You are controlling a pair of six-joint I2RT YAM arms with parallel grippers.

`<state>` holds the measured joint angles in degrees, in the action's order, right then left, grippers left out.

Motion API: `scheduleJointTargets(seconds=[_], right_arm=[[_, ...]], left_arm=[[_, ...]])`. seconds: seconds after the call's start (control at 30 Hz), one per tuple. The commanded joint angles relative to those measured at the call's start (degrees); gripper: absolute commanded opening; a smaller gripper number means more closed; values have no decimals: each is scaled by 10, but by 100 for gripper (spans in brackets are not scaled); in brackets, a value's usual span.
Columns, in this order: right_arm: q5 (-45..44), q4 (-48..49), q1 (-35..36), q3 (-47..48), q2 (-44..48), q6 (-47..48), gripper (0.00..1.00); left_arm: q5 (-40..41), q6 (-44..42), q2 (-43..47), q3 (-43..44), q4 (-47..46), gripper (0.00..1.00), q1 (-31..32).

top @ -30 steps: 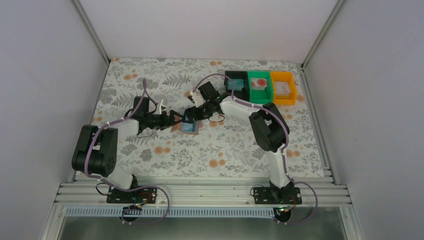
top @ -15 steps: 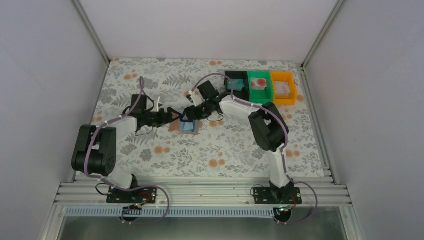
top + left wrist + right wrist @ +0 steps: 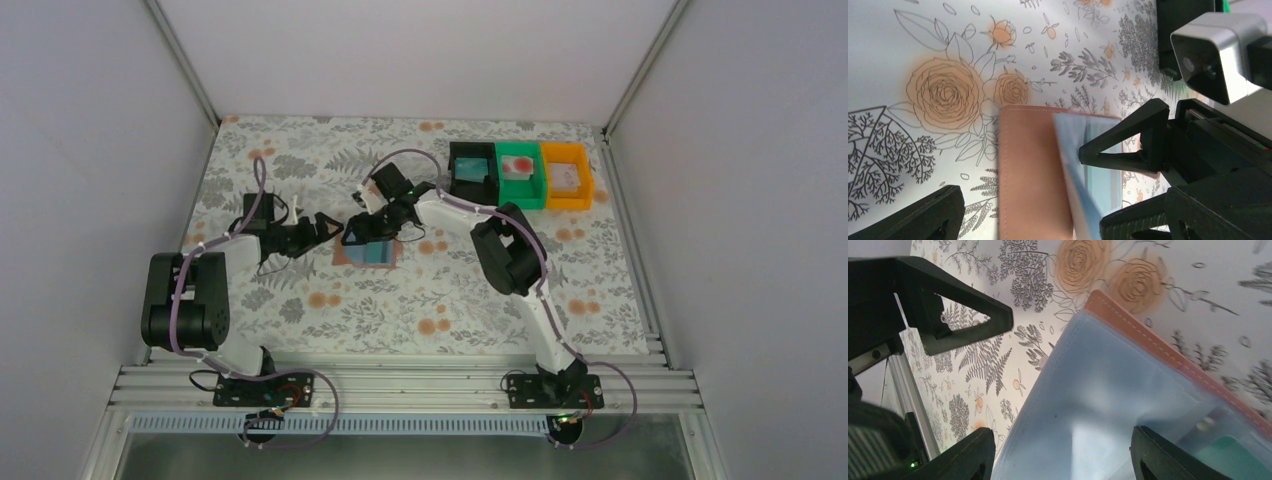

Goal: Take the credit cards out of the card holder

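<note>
The card holder (image 3: 365, 251) lies open on the floral table, salmon outside (image 3: 1033, 190) at the left and a light blue inner flap (image 3: 1108, 390) raised. A teal credit card (image 3: 1233, 450) sits in a pocket of that flap. My right gripper (image 3: 358, 228) hovers over the holder, its jaws open, both on the right side of the blue flap (image 3: 1073, 165). Its fingers (image 3: 1128, 142) show in the left wrist view. My left gripper (image 3: 325, 223) stands open just left of the holder, gripping nothing.
Three bins stand in a row at the back right: black (image 3: 472, 172), green (image 3: 520, 185) holding a white card with a red mark (image 3: 518, 163), and orange (image 3: 566, 195) holding a whitish card (image 3: 566, 176). White walls enclose the table.
My left gripper drew back to the left, off the holder. My right gripper moved left over the holder and narrowed a little. The holder now shows its salmon side at the left.
</note>
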<state>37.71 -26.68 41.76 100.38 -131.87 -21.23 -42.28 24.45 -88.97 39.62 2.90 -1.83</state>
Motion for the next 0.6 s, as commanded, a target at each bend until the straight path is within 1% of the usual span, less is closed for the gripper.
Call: scheduleJointTargets(seconds=[0.0,0.17,0.4,0.57], right_arm=[[-21,-37,21,45,-18,-2,70],[-29,-40,28,58,-20,-3,70],[14,-18,44,45,-20,-22,71],[12,-5,43,32,-9,-29,72]], left_arm=[[2,4,-11,-19,-8,100,0],[1,22,-29,-36,-19,100,9],[-4,35,-30,-45,-26,100,15],[-11,46,-43,-50,-28,96,20]])
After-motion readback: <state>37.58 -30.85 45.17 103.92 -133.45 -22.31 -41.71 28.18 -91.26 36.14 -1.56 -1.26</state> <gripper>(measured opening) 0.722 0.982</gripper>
